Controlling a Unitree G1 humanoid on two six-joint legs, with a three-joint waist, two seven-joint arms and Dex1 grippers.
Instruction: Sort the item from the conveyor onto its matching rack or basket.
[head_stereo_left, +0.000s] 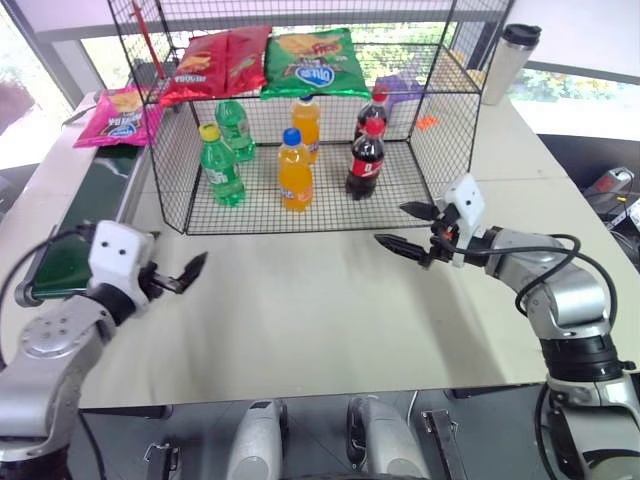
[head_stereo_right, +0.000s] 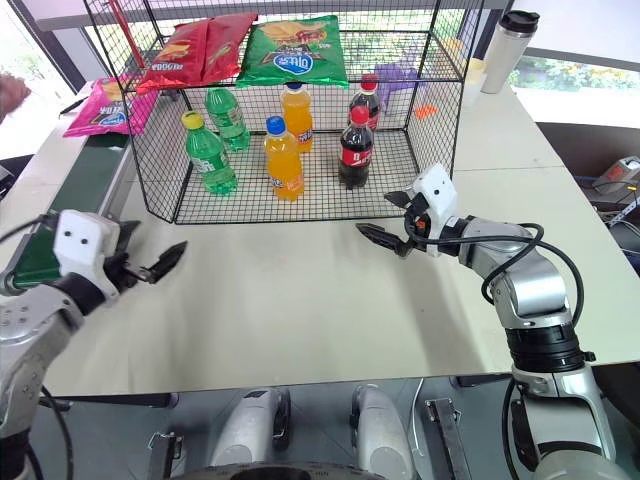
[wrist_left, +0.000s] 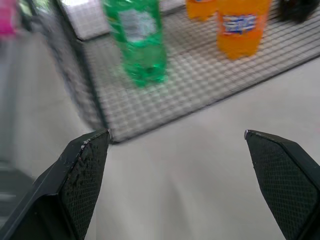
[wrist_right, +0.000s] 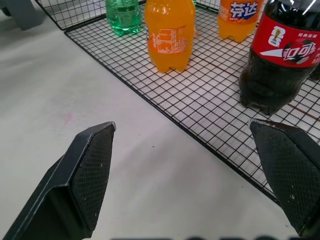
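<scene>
Both the left gripper (head_stereo_left: 183, 277) and right gripper (head_stereo_left: 412, 228) hover wide open and empty, since the pink chip bag (head_stereo_left: 118, 117) lies by the conveyor's far end at ten o'clock, beside the rack (head_stereo_left: 300, 120).

We hold our left gripper (head_stereo_left: 180, 277) low on our left, its fingers (wrist_left: 82, 170) spread wide and empty, pointing roughly level and forward. Our right gripper (head_stereo_left: 408, 228) reaches further ahead, elbow bent, turned toward our left, its fingers (wrist_right: 90, 170) likewise wide apart, gripping nothing.
</scene>
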